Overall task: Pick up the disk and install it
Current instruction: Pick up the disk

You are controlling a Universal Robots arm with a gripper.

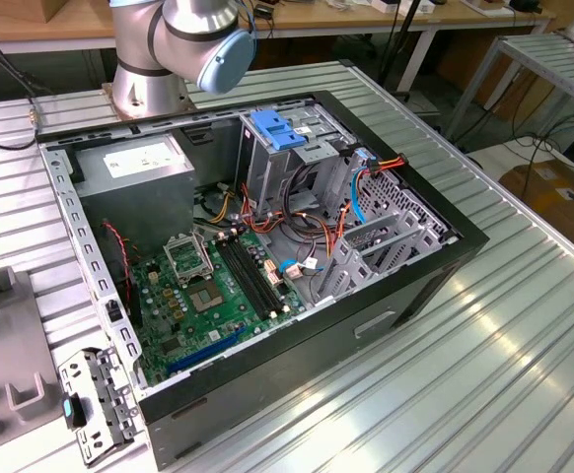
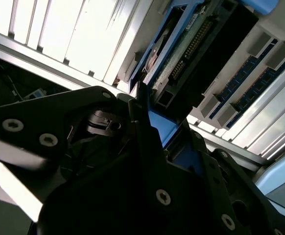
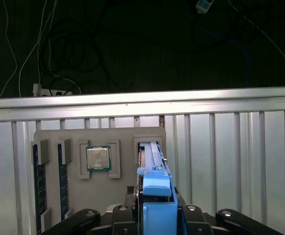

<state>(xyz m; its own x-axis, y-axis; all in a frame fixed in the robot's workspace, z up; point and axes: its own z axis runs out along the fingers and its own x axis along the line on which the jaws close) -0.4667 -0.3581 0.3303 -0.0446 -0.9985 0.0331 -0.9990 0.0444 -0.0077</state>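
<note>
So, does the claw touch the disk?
Touching. In the first wrist view the claw grips the disk on both sides, with no gap.

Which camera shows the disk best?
The second wrist view: the disk shows its connector row and blue rail up close. The first wrist view shows the disk edge-on, mostly blue carrier, in front of a grey parts tray.

Fingers point(image 2: 143, 128) tight on disk point(image 2: 184, 56)
</note>
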